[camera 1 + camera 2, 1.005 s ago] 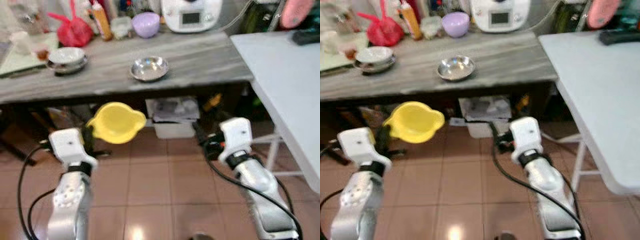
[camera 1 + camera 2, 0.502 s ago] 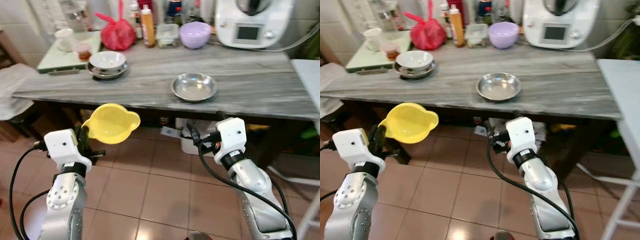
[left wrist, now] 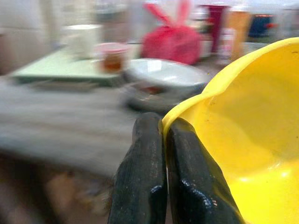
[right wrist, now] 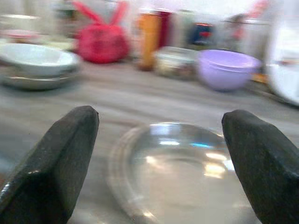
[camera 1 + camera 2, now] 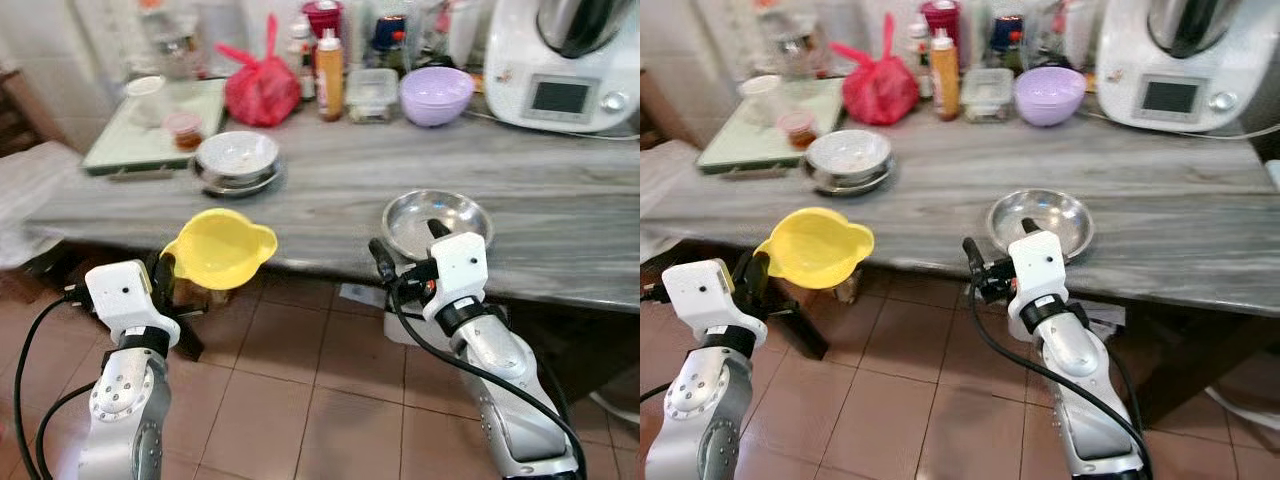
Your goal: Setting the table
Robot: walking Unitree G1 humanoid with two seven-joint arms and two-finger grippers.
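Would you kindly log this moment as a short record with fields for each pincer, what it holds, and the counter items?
left pincer: shut on the rim of the yellow bowl, held short of the counter edge
right pincer: open, fingers wide, aimed at the steel bowl
counter: grey stone
stacked dishes: white bowl in a steel bowl
back row: red bag, purple bowl, white appliance
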